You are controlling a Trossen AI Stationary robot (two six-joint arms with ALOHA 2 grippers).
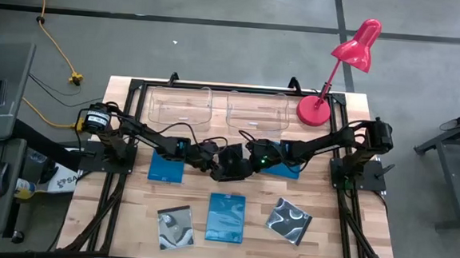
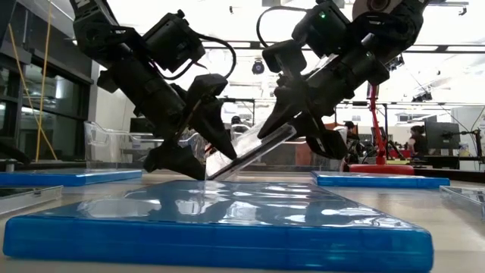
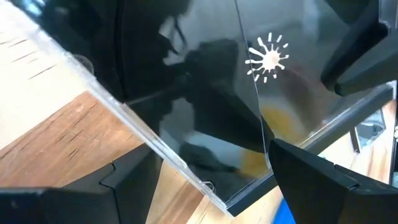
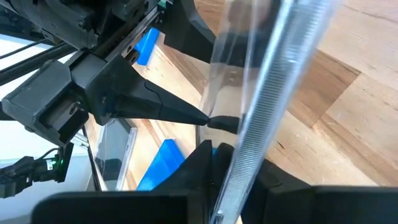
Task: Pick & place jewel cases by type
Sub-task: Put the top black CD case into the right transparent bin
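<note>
A black jewel case with a clear cover [image 2: 250,152] hangs tilted between both grippers at the table's middle [image 1: 229,163]. My right gripper [image 2: 284,125] is shut on its upper edge. My left gripper [image 3: 214,152] is open, its fingers wide apart on either side of the case's lower corner [image 3: 230,205]; I cannot tell whether they touch it. Three blue cases lie flat on the table [image 1: 166,167] [image 1: 285,169] [image 1: 226,217]. Two cases with silvery swirl covers lie near the front edge [image 1: 174,226] [image 1: 290,221]. My right gripper pinches the case's ribbed clear edge [image 4: 273,106] between its two fingers [image 4: 202,165], which lie across that edge. It comes slanting down from the table's right. The case sits tilted in the hold, its lower corner [image 2: 212,174] down by the table at the left gripper.
Two clear plastic tubs stand side by side at the far edge [image 1: 179,106] [image 1: 257,111]. A red desk lamp [image 1: 315,109] stands at the far right corner. Bare wood lies between the flat cases at the front.
</note>
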